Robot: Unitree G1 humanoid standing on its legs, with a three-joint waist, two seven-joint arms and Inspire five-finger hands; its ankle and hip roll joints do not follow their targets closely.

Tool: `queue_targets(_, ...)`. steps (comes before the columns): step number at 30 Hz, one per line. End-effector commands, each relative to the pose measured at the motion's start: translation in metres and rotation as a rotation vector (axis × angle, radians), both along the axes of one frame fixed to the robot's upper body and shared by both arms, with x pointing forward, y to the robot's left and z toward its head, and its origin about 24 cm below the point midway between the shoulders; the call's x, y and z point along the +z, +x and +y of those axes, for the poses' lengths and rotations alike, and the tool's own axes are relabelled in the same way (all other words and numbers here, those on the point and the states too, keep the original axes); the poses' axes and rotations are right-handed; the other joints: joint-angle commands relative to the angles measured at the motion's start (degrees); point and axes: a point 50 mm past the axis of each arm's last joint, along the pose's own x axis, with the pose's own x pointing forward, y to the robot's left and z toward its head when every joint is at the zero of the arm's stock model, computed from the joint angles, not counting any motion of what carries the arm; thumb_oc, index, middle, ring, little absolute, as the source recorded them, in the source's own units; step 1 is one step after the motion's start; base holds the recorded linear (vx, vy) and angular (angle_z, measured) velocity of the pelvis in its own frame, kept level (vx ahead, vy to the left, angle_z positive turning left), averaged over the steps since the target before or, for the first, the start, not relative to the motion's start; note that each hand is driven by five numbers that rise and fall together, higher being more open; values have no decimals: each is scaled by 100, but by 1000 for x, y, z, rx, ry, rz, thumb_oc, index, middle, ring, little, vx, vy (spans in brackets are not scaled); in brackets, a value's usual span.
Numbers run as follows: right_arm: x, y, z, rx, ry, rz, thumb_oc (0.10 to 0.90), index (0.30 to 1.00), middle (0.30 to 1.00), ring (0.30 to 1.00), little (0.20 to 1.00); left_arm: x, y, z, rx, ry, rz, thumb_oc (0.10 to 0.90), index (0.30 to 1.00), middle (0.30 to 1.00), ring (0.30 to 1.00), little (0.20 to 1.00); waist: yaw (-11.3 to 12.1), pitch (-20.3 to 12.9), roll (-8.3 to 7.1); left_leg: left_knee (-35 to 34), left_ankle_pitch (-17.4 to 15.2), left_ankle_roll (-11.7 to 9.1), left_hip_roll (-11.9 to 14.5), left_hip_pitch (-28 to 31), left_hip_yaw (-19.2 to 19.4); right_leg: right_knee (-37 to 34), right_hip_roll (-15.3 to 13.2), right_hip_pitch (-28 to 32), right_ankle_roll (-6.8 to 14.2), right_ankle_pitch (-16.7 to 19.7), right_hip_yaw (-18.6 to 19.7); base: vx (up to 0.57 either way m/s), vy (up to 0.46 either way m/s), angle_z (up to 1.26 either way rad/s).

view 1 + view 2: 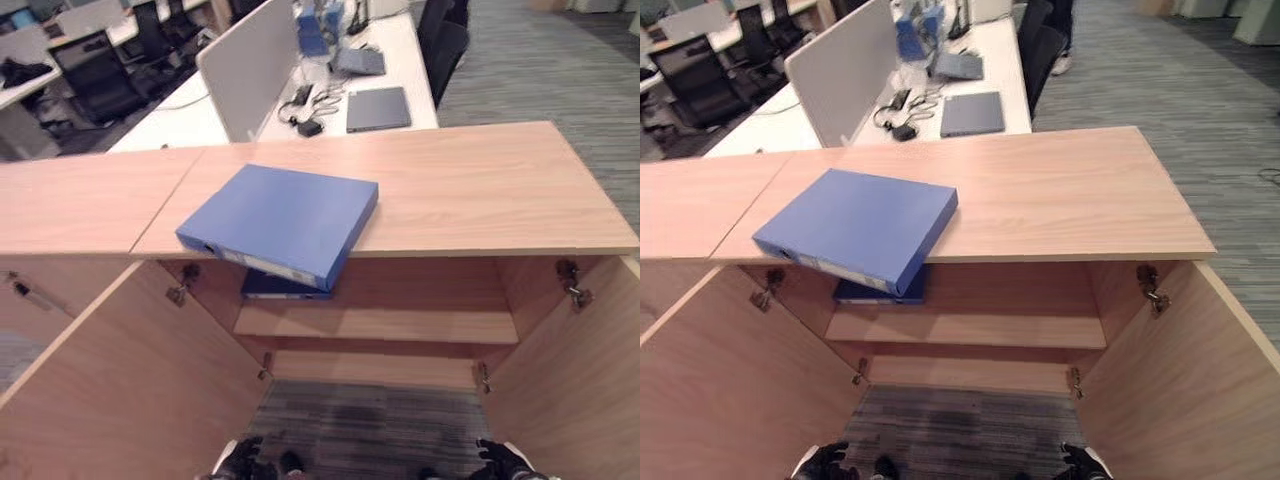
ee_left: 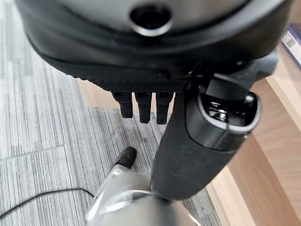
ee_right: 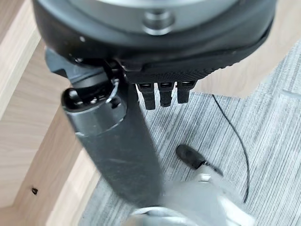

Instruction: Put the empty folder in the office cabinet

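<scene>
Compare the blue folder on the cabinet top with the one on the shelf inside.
The folder on top lies in full view, skewed, one corner jutting past the front edge of the cabinet top; the folder on the shelf sits under that edge, mostly hidden. The top folder looks lighter blue, the shelf folder darker, in shade. Both lie flat; neither is held.

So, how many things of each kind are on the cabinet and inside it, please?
Blue folder on the cabinet top: 1
Blue folder on the upper shelf inside: 1
Total: 2
</scene>
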Motion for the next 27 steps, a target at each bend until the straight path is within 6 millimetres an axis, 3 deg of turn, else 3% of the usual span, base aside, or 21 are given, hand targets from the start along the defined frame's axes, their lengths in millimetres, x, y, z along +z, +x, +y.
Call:
queue_targets(1,12,39,7,29,7,-132,800,900,900,900,900,9,17,6,-50,16,-64,800,900,900,900,900,181,452,-485,1218,-1547,-587,-471,28,-531,-478,-188,770,377,-617,141,-36,-100,-63)
queue_targets(2,12,39,7,29,7,-132,800,900,900,900,900,9,17,6,-50,16,-64,800,900,900,900,900,183,443,-486,1211,-1542,-586,-474,22,-528,-477,-190,759,378,-615,142,-13,-27,-66)
queue_targets(4,9,39,11,28,12,-122,800,900,900,900,900,9,17,5,-65,15,-63,800,900,900,900,900,190,390,-505,903,-1917,-487,-685,295,-580,-418,-170,728,410,-598,197,37,33,-9)
queue_targets(10,7,40,21,14,47,-144,800,900,900,900,900,28,49,5,-88,17,-216,800,900,900,900,900,187,193,-513,185,-1982,-429,-870,700,-436,-340,-228,649,506,-485,116,27,49,2)
queue_targets(15,7,41,27,7,69,-167,800,900,900,900,900,58,82,1,-96,-11,-416,800,900,900,900,900,204,176,-501,-246,-1916,-413,-941,927,-400,-268,-275,578,589,-432,38,-26,47,19)
queue_targets(19,4,34,33,8,87,-165,800,900,900,900,900,89,97,4,-94,-11,-598,800,900,900,900,900,258,174,-536,-453,-1901,-397,-969,1062,-377,-287,-287,553,654,-385,-8,-25,32,6)
queue_targets(20,4,34,33,9,87,-164,800,900,900,900,900,89,97,4,-94,-11,-598,800,900,900,900,900,258,173,-537,-455,-1900,-397,-970,1064,-375,-288,-288,554,654,-384,-7,-20,10,5)
queue_targets(22,-1,27,38,-10,92,-150,800,900,900,900,900,112,108,7,-67,57,-746,800,900,900,900,900,324,165,-580,-492,-1897,-395,-978,1071,-402,-343,-297,580,685,-353,-53,0,0,0)
queue_targets(23,-1,26,38,-9,93,-149,800,900,900,900,900,112,108,8,-67,60,-745,800,900,900,900,900,319,164,-587,-493,-1896,-395,-981,1072,-404,-348,-298,586,686,-352,-57,11,-27,4)
queue_targets(24,-2,26,43,-24,85,-170,800,900,900,900,900,132,116,12,-71,202,-874,800,900,900,900,900,377,159,-651,-519,-1896,-397,-988,1064,-450,-361,-304,622,703,-361,-78,5,-27,11)
queue_targets(27,-2,24,46,-21,64,-192,800,900,900,900,900,144,119,12,-21,301,-977,800,900,900,900,900,421,146,-713,-512,-1897,-405,-981,1034,-477,-365,-311,632,708,-370,-111,0,-36,10)
